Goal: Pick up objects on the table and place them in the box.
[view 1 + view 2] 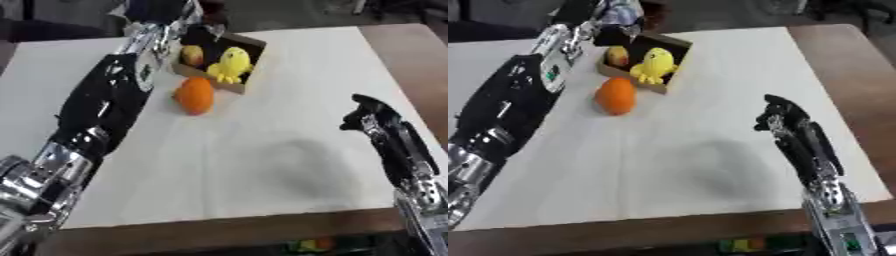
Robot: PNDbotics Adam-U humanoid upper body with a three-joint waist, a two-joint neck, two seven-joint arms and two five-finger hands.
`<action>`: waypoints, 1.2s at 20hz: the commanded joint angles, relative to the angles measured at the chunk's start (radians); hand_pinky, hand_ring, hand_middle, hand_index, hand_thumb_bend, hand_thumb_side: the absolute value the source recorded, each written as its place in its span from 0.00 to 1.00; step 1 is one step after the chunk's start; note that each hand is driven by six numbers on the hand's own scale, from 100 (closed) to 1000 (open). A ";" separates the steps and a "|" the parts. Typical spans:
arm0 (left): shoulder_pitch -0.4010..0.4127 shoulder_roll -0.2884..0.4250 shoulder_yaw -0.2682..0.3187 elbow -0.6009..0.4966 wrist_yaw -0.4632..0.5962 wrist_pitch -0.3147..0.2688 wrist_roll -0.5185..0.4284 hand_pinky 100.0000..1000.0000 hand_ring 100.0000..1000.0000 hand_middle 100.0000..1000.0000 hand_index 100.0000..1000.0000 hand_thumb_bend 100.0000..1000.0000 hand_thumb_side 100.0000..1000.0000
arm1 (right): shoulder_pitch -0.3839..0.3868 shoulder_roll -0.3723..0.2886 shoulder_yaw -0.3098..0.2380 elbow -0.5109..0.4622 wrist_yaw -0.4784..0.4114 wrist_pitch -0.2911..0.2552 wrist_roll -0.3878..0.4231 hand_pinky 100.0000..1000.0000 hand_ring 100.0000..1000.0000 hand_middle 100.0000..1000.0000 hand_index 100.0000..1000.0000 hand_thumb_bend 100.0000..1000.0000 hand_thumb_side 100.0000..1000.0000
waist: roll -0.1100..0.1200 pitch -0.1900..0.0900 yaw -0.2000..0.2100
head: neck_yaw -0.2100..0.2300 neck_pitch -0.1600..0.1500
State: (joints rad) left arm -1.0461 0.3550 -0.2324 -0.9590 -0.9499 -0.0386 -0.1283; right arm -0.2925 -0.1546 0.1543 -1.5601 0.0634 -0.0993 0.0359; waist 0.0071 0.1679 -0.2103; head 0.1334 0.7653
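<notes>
An open cardboard box [253, 46] with a dark inside stands at the table's far middle. In it are a yellow plush toy [231, 64], leaning over the front wall, and a small yellow-red fruit [192, 54]. An orange fruit [194, 95] lies on the table, just in front of the box's left corner. My left arm [109, 100] reaches up the left side, and my left hand [617, 14] is over the box's far left edge, blurred. My right hand [367, 114] hovers over the table's right side, empty, with its fingers half-curled.
The white table [262, 165] ends in a brown wooden edge [227, 230] at the front and a brown strip [411, 55] at the right. My left forearm is raised above the table, to the left of the orange fruit. A soft shadow [306, 160] lies on the middle of the table.
</notes>
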 commanded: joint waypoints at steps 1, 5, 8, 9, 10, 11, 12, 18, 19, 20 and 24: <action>0.002 0.085 -0.034 -0.100 0.047 -0.083 -0.192 0.70 0.58 0.68 0.83 0.31 0.56 | -0.008 -0.017 -0.009 -0.012 0.004 -0.002 -0.005 0.69 0.54 0.50 0.83 0.00 0.68 | 0.014 -0.017 0.005 | -0.011 0.005; 0.037 0.125 -0.054 -0.134 0.079 -0.153 -0.360 0.69 0.57 0.67 0.82 0.32 0.54 | -0.008 -0.019 -0.011 -0.013 0.006 -0.002 -0.006 0.70 0.54 0.50 0.83 0.00 0.68 | 0.015 -0.017 0.011 | -0.021 0.005; 0.060 0.135 -0.081 -0.128 0.092 -0.199 -0.436 0.69 0.59 0.68 0.83 0.34 0.50 | -0.008 -0.021 -0.013 -0.011 0.007 -0.002 -0.009 0.70 0.54 0.50 0.83 0.00 0.68 | 0.014 -0.016 0.013 | -0.023 0.005; 0.065 0.137 -0.089 -0.128 0.090 -0.213 -0.453 0.69 0.59 0.68 0.83 0.34 0.49 | -0.008 -0.021 -0.013 -0.011 0.007 -0.002 -0.009 0.70 0.54 0.50 0.83 0.00 0.68 | 0.014 -0.016 0.013 | -0.023 0.005; 0.071 0.138 -0.096 -0.128 0.081 -0.222 -0.466 0.70 0.60 0.69 0.84 0.36 0.45 | -0.009 -0.021 -0.013 -0.012 0.007 -0.002 -0.009 0.70 0.54 0.50 0.83 0.00 0.68 | 0.014 -0.015 0.013 | -0.023 0.005; 0.076 0.137 -0.101 -0.126 0.067 -0.229 -0.473 0.70 0.60 0.69 0.84 0.36 0.42 | -0.009 -0.021 -0.013 -0.012 0.007 -0.002 -0.009 0.70 0.54 0.50 0.83 0.00 0.68 | 0.014 -0.015 0.013 | -0.023 0.005; 0.081 0.133 -0.103 -0.121 0.053 -0.233 -0.475 0.69 0.59 0.69 0.83 0.35 0.38 | -0.009 -0.021 -0.013 -0.012 0.007 -0.002 -0.009 0.70 0.54 0.50 0.83 0.00 0.68 | 0.014 -0.015 0.013 | -0.023 0.005; 0.103 0.098 -0.107 -0.072 -0.041 -0.240 -0.422 0.69 0.59 0.69 0.83 0.38 0.24 | -0.010 -0.019 -0.013 -0.011 0.007 -0.002 -0.009 0.70 0.54 0.50 0.83 0.00 0.68 | 0.013 -0.015 0.012 | -0.023 0.005; 0.106 0.089 -0.105 -0.059 -0.061 -0.236 -0.402 0.69 0.59 0.68 0.83 0.38 0.24 | -0.010 -0.019 -0.013 -0.011 0.006 -0.003 -0.008 0.70 0.54 0.50 0.83 0.00 0.68 | 0.013 -0.014 0.011 | -0.023 0.005; 0.110 0.080 -0.102 -0.045 -0.076 -0.234 -0.381 0.68 0.58 0.67 0.82 0.35 0.21 | -0.010 -0.018 -0.012 -0.012 0.006 -0.003 -0.008 0.70 0.54 0.50 0.83 0.00 0.68 | 0.013 -0.014 0.010 | -0.023 0.005; 0.129 0.048 -0.087 0.012 -0.073 -0.239 -0.295 0.67 0.53 0.60 0.76 0.24 0.13 | -0.010 -0.018 -0.013 -0.011 0.006 -0.002 -0.008 0.70 0.54 0.50 0.83 0.00 0.68 | 0.012 -0.013 0.007 | -0.022 0.005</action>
State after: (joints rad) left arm -0.9039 0.3985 -0.3323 -0.9536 -1.0219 -0.2765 -0.4491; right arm -0.2902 -0.1574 0.1479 -1.5599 0.0681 -0.1006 0.0297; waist 0.0107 0.1679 -0.2024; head 0.1121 0.7653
